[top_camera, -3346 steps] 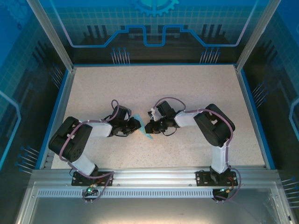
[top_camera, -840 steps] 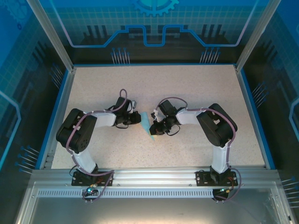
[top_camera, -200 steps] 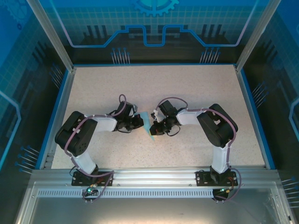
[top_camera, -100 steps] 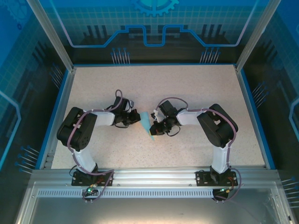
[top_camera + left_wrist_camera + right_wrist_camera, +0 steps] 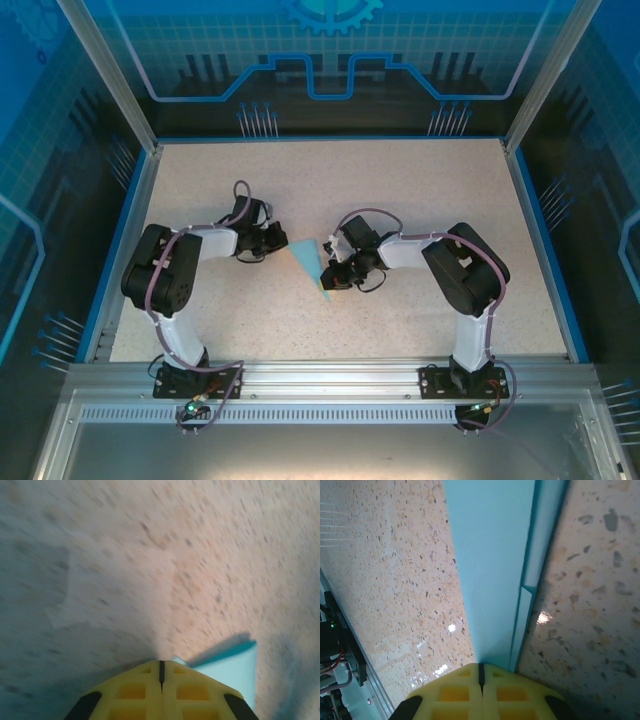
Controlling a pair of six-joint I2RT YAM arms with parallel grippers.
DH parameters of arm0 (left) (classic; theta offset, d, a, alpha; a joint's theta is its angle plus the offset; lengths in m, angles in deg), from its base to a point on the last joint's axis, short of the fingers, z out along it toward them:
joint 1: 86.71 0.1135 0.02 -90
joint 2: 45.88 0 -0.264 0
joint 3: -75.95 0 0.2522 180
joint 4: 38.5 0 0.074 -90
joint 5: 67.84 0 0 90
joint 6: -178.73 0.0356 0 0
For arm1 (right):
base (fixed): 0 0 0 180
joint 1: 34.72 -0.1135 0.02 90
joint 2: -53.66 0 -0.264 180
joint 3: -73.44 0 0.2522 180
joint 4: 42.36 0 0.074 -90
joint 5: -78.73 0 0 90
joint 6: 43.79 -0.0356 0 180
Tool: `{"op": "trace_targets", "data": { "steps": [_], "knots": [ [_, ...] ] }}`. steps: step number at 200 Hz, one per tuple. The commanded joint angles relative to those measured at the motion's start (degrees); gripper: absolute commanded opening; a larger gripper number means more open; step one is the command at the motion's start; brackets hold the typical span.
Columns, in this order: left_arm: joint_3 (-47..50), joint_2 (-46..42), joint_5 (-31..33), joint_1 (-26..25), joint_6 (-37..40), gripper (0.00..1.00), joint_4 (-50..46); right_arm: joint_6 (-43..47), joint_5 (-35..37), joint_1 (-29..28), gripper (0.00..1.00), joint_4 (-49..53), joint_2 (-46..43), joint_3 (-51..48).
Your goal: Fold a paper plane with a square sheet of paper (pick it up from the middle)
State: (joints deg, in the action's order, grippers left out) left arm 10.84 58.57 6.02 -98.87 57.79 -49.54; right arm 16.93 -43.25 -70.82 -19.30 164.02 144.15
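2 arms reach over the speckled worktop (image 5: 420, 190). The left hand (image 5: 279, 241) has its 2 yellow fingers pressed together on nothing, with its tips just beside the left corner of the 1 paper plane (image 5: 308, 262). That light-blue paper lies flat near the worktop's middle, folded into a narrow pointed wedge with layered edges. The right hand (image 5: 329, 278) is likewise closed, its seam tight. Its tips sit at the plane's right edge, apparently pinching the paper.
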Motion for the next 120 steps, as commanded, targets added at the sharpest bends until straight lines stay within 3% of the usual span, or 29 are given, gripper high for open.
{"op": "trace_targets", "data": {
  "steps": [1,67,120],
  "knots": [
    [-1.73,-0.97,3.62,1.17,2.15,0.06,-2.92,0.98,9.40,-0.46,0.02,10.74,4.51,-4.13],
    [-0.61,-12.67,-1.03,-3.20,0.72,0.12,-5.73,0.62,8.58,-0.44,0.02,10.22,4.82,-4.04],
    [2.94,-10.92,-3.22,-8.99,-2.46,0.10,-1.24,0.35,7.40,-0.12,0.02,9.68,4.72,-3.60]
  ]
}}
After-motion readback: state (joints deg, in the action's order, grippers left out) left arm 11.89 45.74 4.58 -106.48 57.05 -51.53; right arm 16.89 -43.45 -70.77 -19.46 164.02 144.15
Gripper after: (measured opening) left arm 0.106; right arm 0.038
